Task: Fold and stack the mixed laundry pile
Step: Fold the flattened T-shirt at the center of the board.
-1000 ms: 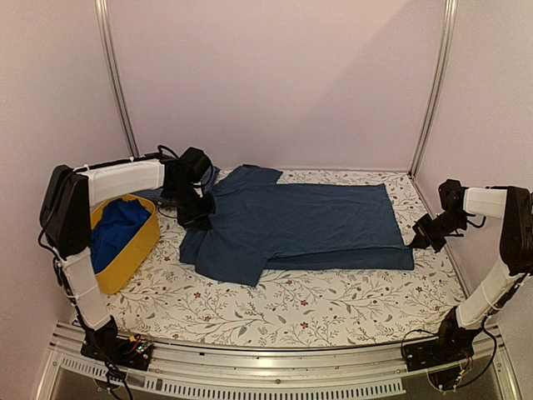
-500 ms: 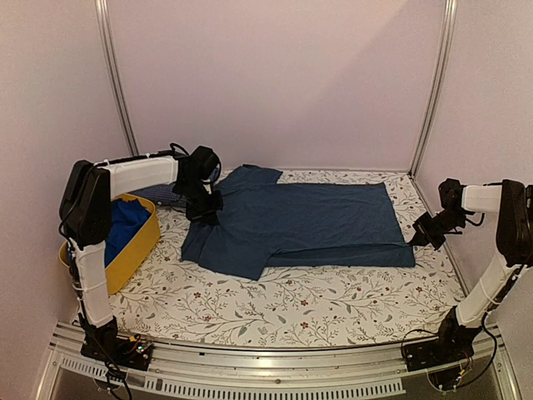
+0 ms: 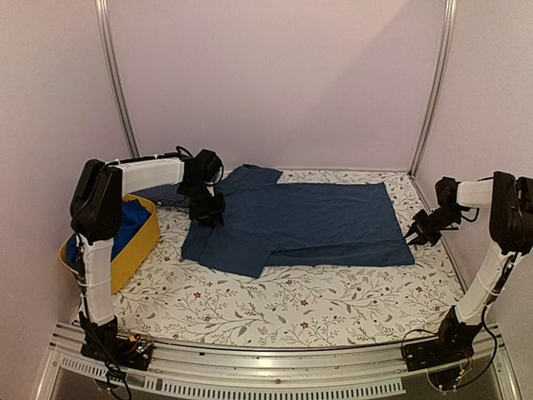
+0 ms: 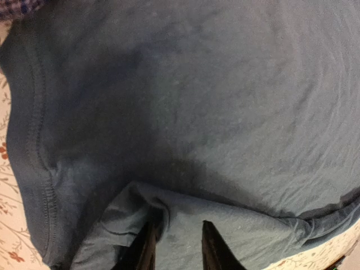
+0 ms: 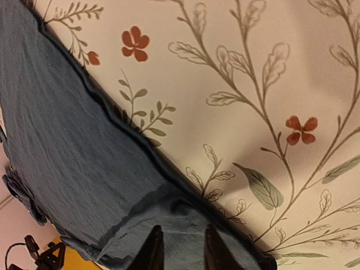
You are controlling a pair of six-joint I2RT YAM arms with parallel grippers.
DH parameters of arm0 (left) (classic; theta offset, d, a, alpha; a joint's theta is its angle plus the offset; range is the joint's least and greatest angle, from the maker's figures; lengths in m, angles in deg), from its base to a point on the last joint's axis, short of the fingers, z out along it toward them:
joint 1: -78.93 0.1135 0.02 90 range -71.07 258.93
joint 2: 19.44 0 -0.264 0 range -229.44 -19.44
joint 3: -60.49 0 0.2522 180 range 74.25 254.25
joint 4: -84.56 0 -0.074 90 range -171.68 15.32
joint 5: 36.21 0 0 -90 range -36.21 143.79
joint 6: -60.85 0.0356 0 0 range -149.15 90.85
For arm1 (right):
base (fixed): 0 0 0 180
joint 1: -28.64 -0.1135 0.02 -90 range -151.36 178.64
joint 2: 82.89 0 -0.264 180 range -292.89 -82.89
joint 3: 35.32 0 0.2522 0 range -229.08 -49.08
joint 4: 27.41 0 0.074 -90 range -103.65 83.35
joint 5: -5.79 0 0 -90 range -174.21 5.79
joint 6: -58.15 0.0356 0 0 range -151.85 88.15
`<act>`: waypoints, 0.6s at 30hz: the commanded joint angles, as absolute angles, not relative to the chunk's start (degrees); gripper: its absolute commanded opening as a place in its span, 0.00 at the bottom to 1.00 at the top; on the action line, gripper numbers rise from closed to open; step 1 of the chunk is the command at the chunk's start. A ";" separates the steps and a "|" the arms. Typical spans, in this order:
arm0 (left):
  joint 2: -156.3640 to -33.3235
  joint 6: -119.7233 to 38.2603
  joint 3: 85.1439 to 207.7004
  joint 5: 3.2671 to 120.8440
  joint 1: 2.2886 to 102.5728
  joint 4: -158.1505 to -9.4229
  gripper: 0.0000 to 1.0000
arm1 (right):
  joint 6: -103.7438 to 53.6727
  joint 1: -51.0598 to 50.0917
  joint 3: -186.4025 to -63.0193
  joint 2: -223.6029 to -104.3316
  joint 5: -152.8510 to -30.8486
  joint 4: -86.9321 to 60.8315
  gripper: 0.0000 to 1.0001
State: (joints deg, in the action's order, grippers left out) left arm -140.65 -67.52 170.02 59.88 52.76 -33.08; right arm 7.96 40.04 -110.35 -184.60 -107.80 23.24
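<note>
A yellow plastic tub [image 3: 137,250] sits at the left edge of the floral-printed worktop [image 3: 291,308], with a royal-blue cloth piece [image 3: 132,225] bunched inside it; only the overhead view shows these clearly. Behind the tub, toward the far-left corner, a fine-checked blue collared shirt [image 3: 162,194] lies partly under the left arm, and the left wrist view catches just a sliver of it. The left claw [image 3: 208,213] is down on the sleeve end of the large dark navy-teal T-shirt [image 3: 316,221], which lies spread flat across the middle of the worktop. The wrist camera adds what the overhead view hides: the claw is narrowly open over a raised fold of that fabric. At the right edge, the right claw [image 3: 413,236] meets the T-shirt's near hem corner. Its wrist view shows it narrow too, open over the doubled hem, bare worktop alongside.
</note>
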 commanded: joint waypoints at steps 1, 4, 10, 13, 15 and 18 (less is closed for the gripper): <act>-139.44 -65.71 170.09 61.18 55.32 -33.61 0.37 | 2.87 40.68 -113.87 -184.40 -107.61 24.35 0.47; -133.25 -65.65 162.91 62.00 57.35 -36.35 0.47 | -0.24 41.52 -112.13 -179.63 -106.65 24.94 0.73; -122.22 -66.46 146.15 65.74 60.24 -42.28 0.48 | -3.78 41.93 -104.86 -173.73 -108.48 24.76 0.65; -120.50 -66.49 140.81 66.15 60.83 -44.24 0.47 | -5.18 41.93 -101.56 -174.67 -109.00 22.56 0.61; -119.89 -66.22 138.40 66.19 61.02 -46.06 0.47 | -6.60 41.95 -100.53 -176.22 -108.92 21.47 0.60; -120.57 -65.86 136.20 66.29 61.16 -48.38 0.46 | -7.62 41.94 -99.58 -178.26 -109.25 19.89 0.61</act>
